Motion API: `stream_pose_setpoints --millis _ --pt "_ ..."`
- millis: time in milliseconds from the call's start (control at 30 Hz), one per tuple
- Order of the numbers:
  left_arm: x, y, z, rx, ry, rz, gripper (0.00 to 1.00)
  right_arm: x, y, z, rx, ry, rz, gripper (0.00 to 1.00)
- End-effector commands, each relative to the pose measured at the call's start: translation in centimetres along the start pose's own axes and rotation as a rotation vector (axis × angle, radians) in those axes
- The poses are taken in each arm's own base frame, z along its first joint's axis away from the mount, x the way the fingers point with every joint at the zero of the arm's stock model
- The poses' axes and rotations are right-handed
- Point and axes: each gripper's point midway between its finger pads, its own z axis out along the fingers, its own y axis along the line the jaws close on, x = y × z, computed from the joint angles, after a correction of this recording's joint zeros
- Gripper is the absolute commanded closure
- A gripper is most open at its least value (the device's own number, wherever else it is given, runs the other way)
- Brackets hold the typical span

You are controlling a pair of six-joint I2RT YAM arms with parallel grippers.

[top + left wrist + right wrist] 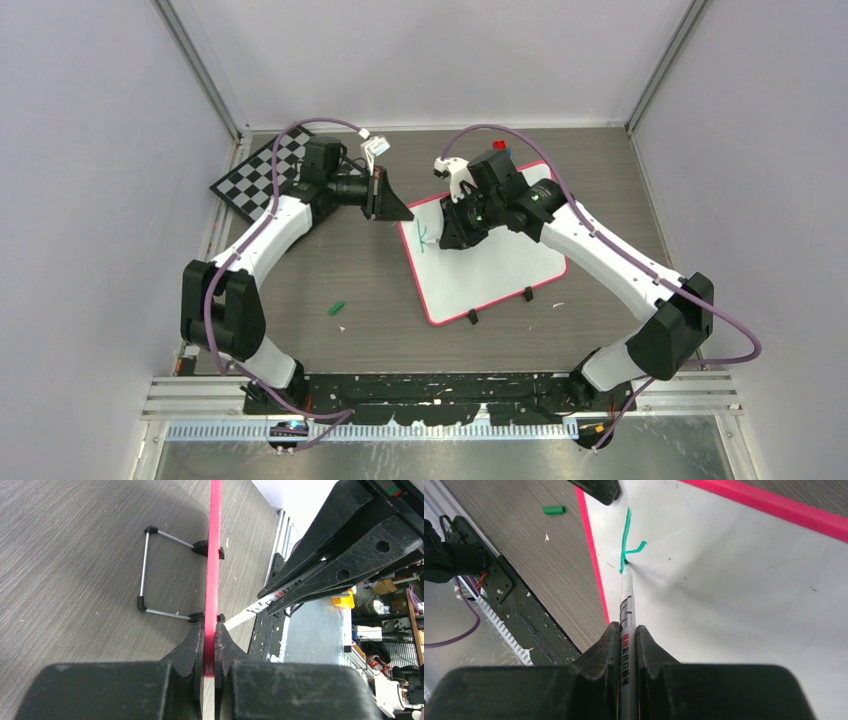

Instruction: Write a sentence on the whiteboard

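Observation:
The whiteboard lies propped on the table, white with a red-pink rim. My left gripper is shut on its left rim. My right gripper is shut on a silver marker whose tip touches the board. Of the sentence, only a green k-shaped mark shows, near the board's left edge. The right gripper and its marker also show in the left wrist view.
A checkered chessboard lies at the back left. A green marker cap rests on the table left of the board. The board's black feet and wire stand stick out. A small red object sits behind the board.

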Motion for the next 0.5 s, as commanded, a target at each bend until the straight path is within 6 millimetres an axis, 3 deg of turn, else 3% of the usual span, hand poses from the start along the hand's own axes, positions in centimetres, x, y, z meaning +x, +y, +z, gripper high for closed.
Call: stream_pose_setpoints --millis 0,233,467 --pt "-0.9 -1.4 -0.7 0.010 -0.027 0.046 1.00 -0.2 -1.2 -1.5 0.056 -0.038 -0.012 1.00" --pt "-0.8 -1.3 -0.7 0.008 -0.025 0.047 1.00 0.4 -2.1 -2.1 0.072 -0.033 0.002 1.00" --pt "-0.7 -1.3 -0.7 0.011 -0.022 0.046 1.00 0.1 -0.9 -2.8 0.011 -0.038 -0.020 1.00"
